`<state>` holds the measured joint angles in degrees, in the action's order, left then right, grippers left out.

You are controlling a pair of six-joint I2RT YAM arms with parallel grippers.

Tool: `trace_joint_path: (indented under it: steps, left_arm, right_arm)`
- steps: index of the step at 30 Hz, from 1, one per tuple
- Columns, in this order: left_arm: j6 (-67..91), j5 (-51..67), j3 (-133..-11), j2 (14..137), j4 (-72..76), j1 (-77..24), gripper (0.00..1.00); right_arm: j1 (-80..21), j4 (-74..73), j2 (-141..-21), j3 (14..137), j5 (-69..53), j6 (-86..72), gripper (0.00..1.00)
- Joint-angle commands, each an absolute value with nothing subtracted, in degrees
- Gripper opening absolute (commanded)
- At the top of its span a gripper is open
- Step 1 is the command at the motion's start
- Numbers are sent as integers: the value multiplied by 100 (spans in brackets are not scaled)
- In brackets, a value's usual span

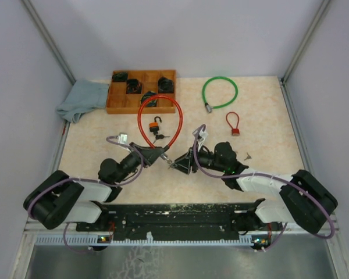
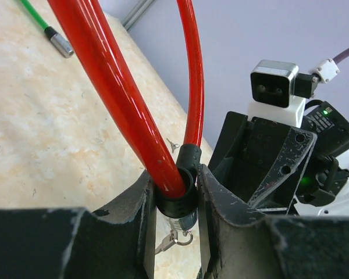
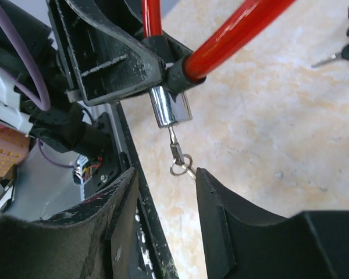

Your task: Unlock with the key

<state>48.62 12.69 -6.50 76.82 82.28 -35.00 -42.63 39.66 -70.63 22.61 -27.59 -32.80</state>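
Observation:
A red cable lock (image 1: 141,116) loops across the table. My left gripper (image 1: 157,156) is shut on its black lock head (image 2: 177,197), with the red cable (image 2: 122,99) rising from it. A chrome cylinder (image 3: 170,107) sticks out of the head, with a small key (image 3: 177,152) in it and a ring (image 3: 178,168) hanging from the key. My right gripper (image 3: 166,180) is open just in front of the key, and the ring touches the tip of its right finger. In the top view the right gripper (image 1: 177,164) faces the left one, tip to tip.
A wooden tray (image 1: 119,104) with black locks stands at the back. A blue-grey cloth (image 1: 81,99) lies to its left. A green cable (image 1: 219,92), a small red cable lock (image 1: 233,123), an orange padlock (image 1: 156,125) and a loose key (image 1: 248,156) lie on the table.

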Motion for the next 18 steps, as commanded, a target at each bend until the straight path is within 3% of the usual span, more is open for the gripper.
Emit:
trace_joint_path:
  steps: [1, 10, 18]
  left_arm:
    - [4537, 1519, -719, 7389, 9047, -3516, 0]
    - [4650, 1545, -687, 6957, 8962, -3521, 0]
    - [4769, 1550, -676, 6889, 9031, -3524, 0]
  right_arm:
    - [-4228, 5472, -7332, 2302, -3162, -3282, 43]
    - [-4228, 6436, -7807, 2268, -3577, -3377, 31]
    - [-4223, 6675, -7891, 2381, -3764, -3407, 12]
